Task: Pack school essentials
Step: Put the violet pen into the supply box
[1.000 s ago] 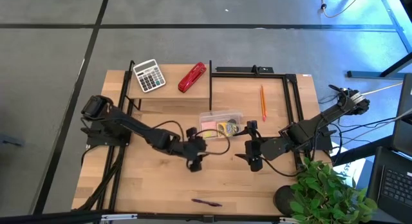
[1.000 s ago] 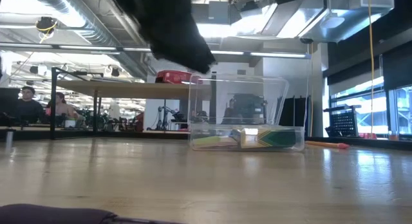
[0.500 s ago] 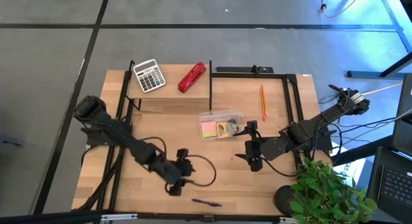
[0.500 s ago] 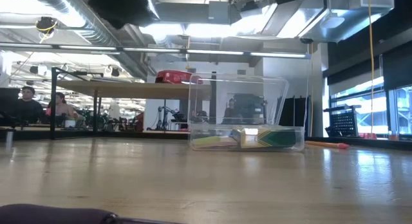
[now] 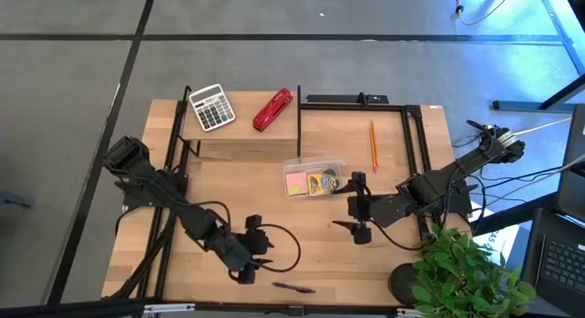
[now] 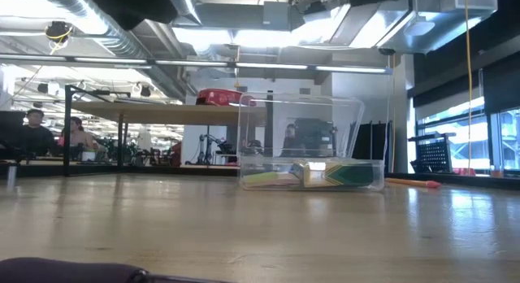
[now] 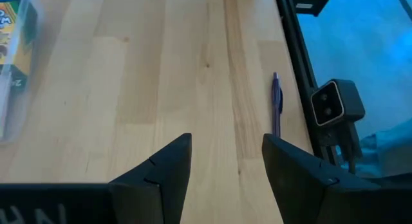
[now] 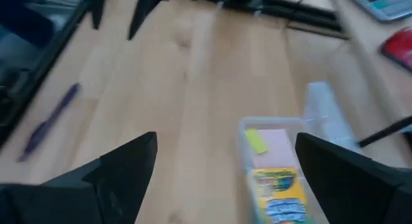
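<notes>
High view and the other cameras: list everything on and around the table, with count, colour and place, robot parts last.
Clear plastic box: one, table centre, holding the pink sticky-note pad and yellow-green crayon box.
Dark purple pen: one, near front edge.
Orange pencils: two, right of the box.
Grey-white calculator: one, raised shelf, left.
Red stapler: one, raised shelf, right.
Green plant: one, front right corner.
Left tool: dark, open, empty, near the pen.
Right tool: dark, open, empty, right of the box.

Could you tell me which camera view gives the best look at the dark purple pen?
The left wrist view: the dark purple pen lies on the table, only its near end hidden behind a finger. The high view shows it tiny, the right wrist view blurred, and the low view shows only part of it.
</notes>
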Tool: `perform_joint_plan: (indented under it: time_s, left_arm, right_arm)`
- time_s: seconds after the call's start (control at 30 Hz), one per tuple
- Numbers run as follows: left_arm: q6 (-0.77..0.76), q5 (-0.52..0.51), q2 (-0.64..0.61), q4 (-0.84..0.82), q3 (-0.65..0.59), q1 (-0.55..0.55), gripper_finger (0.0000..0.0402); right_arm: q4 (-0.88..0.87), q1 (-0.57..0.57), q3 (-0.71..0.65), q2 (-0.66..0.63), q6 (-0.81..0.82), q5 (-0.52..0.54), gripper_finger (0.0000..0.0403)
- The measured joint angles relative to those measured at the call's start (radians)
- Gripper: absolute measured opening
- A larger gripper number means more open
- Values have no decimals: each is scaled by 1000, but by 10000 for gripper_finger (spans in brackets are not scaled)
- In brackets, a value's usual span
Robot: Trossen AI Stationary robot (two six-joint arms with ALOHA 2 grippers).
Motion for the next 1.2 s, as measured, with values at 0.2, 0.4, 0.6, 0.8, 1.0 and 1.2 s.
perform_joint_plan:
  time_s: [0.2,0.4,0.6,0.8,1.0,1.2]
  left_arm:
    - [3,-2,7,24,0,-18,184]
    - [59,11,19,76,0,-55,184]
    - [59,20,45,113,1,-92,184]
    - [40,39,84,163,0,-107,184]
    - [25,38,142,191,0,-106,184]
    - [18,35,189,198,0,-102,184]
  right_arm:
    - [7,1,0,0,-75,-299,369]
    - [22,9,0,0,-82,-472,369]
    - [30,34,0,0,-155,-476,369]
    - [28,34,0,1,-158,-475,369]
    - [28,34,0,1,-157,-473,369]
    - [28,34,0,1,-154,-473,369]
